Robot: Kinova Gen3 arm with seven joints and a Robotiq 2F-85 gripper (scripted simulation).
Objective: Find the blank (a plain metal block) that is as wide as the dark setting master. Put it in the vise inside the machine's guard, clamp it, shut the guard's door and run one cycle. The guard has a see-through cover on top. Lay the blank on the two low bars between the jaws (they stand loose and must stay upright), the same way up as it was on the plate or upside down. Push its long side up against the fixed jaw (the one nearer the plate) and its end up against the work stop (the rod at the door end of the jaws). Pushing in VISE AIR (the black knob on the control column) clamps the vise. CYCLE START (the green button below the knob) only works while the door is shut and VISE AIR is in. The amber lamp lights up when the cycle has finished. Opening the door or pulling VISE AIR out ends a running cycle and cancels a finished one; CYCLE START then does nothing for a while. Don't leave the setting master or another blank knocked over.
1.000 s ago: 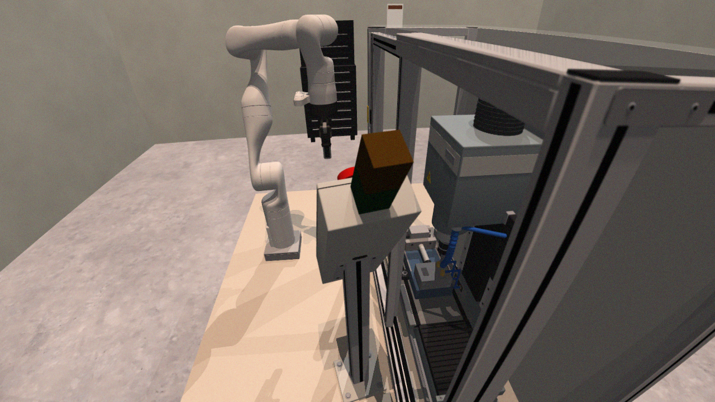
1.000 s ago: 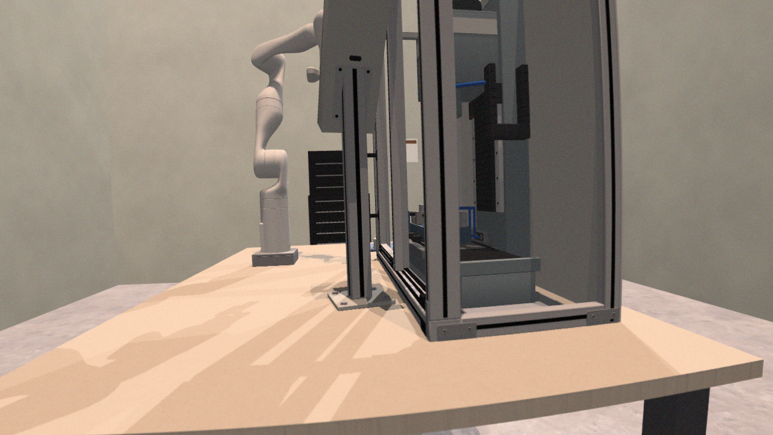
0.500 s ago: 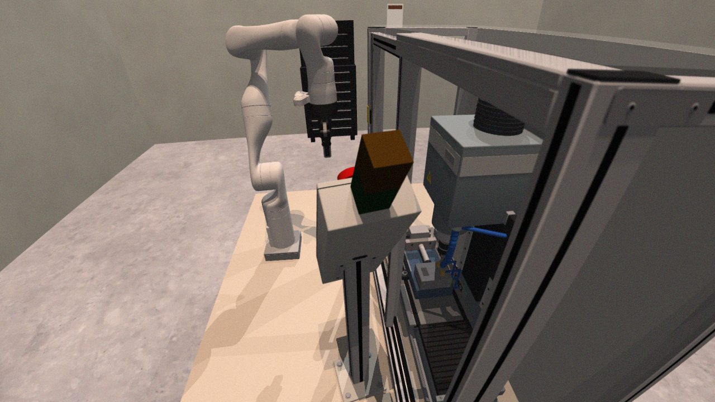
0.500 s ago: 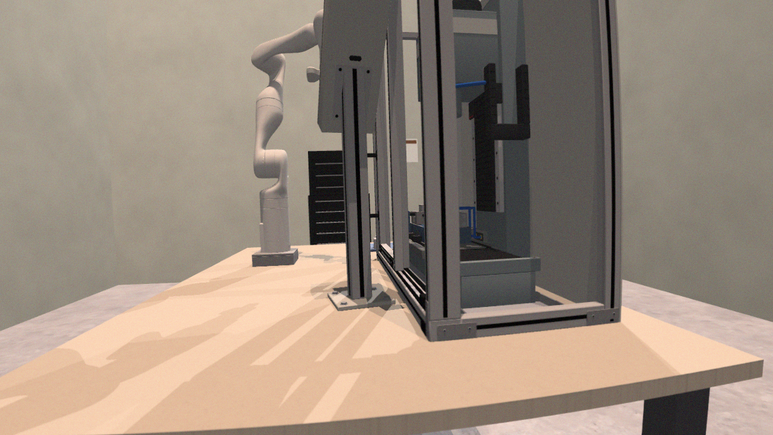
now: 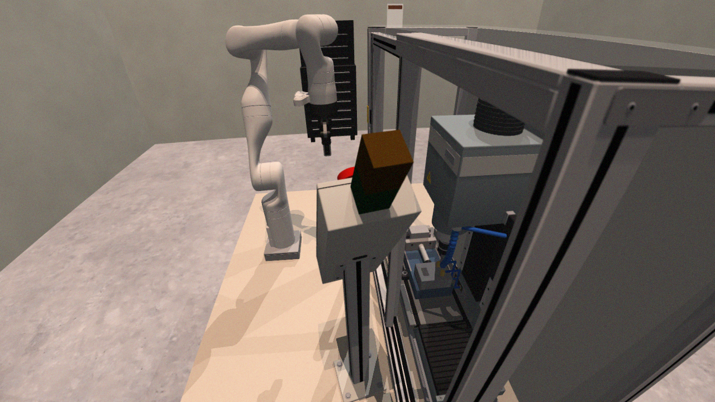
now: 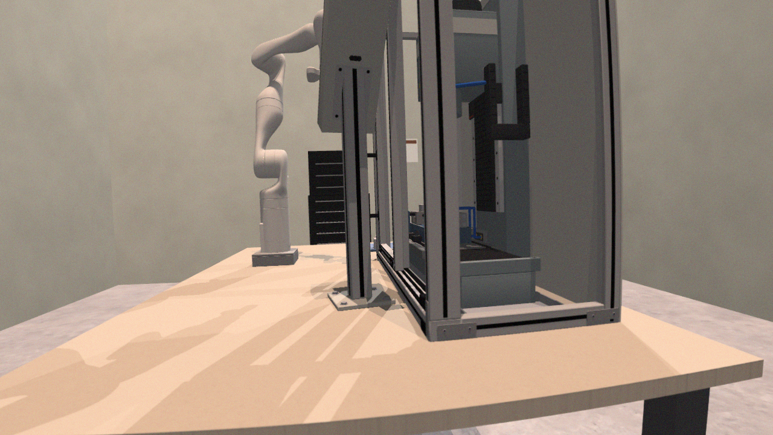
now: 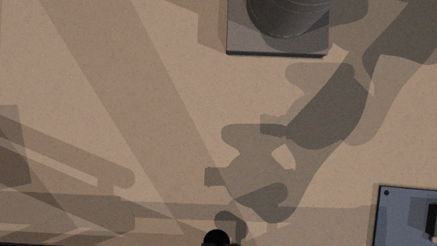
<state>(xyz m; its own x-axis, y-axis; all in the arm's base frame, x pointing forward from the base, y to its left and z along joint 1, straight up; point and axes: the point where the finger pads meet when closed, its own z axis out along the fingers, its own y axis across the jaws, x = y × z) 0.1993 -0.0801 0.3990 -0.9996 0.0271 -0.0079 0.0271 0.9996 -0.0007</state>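
- Pointing downward at upper middle of the top view, with pincer closed narrow.
- Seen partly at lower right of the wrist view: blue plate.

No words, brand or number can be read. A yellow warning triangle shows on the side of the blue-grey spindle housing, above the tabletop and well in from its left long edge as the top view shows it; its symbol is too small to make out. Beyond the tabletop's far edge, a white placard has a reddish-brown band across its top, with no legible lettering.
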